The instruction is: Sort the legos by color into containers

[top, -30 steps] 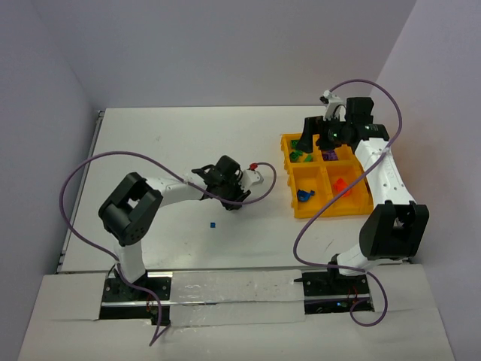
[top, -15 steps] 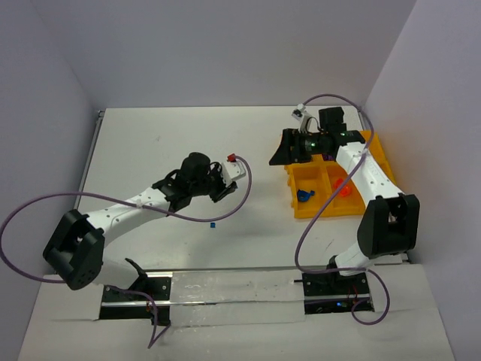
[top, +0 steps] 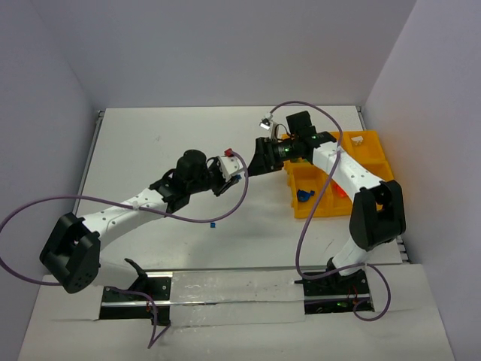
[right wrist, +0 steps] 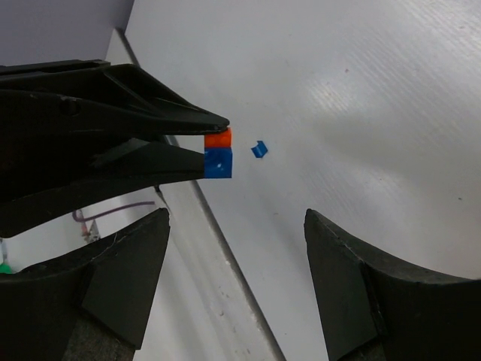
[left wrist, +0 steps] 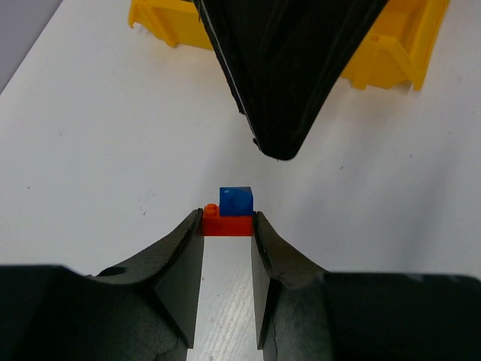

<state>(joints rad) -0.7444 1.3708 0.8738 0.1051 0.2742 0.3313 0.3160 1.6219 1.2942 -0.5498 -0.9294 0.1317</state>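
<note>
My left gripper (left wrist: 228, 226) is shut on a small orange brick (left wrist: 228, 224) with a blue brick (left wrist: 236, 200) stuck on top, held above the table. In the right wrist view the same joined pair (right wrist: 219, 154) sits at the tips of the left gripper's fingers (right wrist: 113, 113). My right gripper (right wrist: 237, 226) is open, facing that pair from close by, with nothing between its fingers. From above, the left gripper (top: 237, 175) and right gripper (top: 254, 165) meet just left of the yellow tray (top: 301, 212). A tiny blue bit (top: 213, 223) lies on the table.
The tray holds a blue piece (top: 304, 195) and an orange piece (top: 340, 186) in its near compartments; the right arm covers much of it. Purple cables loop around both arms. The tiny blue bit (right wrist: 259, 149) lies on the table nearer the front than the held pair.
The right arm swung left out of the tray to face the left gripper, its jaws narrowing a little. The left arm rose, still holding the joined bricks.
</note>
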